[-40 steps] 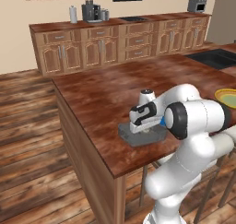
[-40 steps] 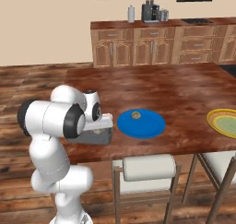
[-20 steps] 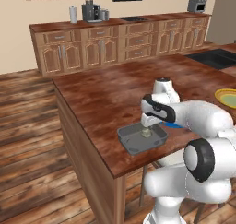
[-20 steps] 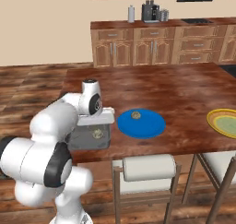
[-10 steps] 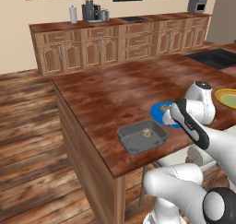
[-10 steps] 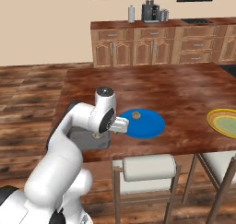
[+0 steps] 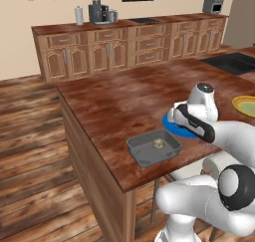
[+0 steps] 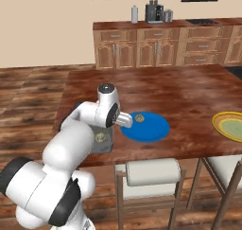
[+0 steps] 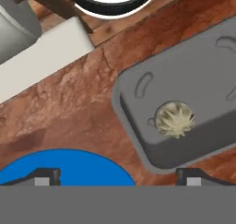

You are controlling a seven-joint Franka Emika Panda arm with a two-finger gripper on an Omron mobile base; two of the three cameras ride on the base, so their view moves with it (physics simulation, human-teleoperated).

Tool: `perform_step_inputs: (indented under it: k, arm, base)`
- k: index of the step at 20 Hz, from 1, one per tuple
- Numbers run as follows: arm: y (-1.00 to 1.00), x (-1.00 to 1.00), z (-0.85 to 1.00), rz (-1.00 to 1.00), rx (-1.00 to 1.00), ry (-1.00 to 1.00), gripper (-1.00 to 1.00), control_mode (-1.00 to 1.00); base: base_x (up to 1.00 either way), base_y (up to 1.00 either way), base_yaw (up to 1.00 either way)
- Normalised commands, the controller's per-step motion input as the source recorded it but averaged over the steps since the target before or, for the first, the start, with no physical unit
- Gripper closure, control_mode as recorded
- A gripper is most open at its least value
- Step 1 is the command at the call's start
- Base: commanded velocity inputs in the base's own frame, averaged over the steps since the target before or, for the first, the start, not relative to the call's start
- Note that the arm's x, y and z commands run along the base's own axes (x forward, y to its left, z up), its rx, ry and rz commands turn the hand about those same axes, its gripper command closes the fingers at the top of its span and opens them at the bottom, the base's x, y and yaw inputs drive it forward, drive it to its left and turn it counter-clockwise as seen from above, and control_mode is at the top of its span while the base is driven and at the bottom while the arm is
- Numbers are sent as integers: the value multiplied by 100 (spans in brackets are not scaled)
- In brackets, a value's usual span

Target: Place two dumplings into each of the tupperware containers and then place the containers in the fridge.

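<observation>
- Dark grey rectangular container (image 7: 152,149): a shallow tub with a flared rim, sitting flat near the front edge of the wooden surface (image 7: 119,101), just beside a round blue plate (image 8: 147,127).
- One dumpling (image 9: 174,119), pale tan with a ridged, speckled top, lies inside that container on its floor, close to one wall.
- A second dumpling (image 8: 139,117), small and brown, rests on the blue plate.

flat even light, soft render
</observation>
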Motion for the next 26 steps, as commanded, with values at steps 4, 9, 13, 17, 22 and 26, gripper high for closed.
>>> perform_step_inputs:
  k: [4,9,13,17,22,26]
  arm:
    - [-35,89,0,-21,4,13,-100,-100]
    - [-45,81,0,-18,8,10,-100,-100]
    - [-48,64,-16,-16,10,2,-100,-100]
    - [-11,32,-39,-11,2,0,-100,-100]
    - [0,36,-53,-6,0,0,-100,-100]
    - [0,39,-33,-4,0,0,-100,-100]
  base:
    - [0,0,0]
    - [0,0,0]
    - [0,0,0]
    - [0,0,0]
    - [0,0,0]
    - [0,0,0]
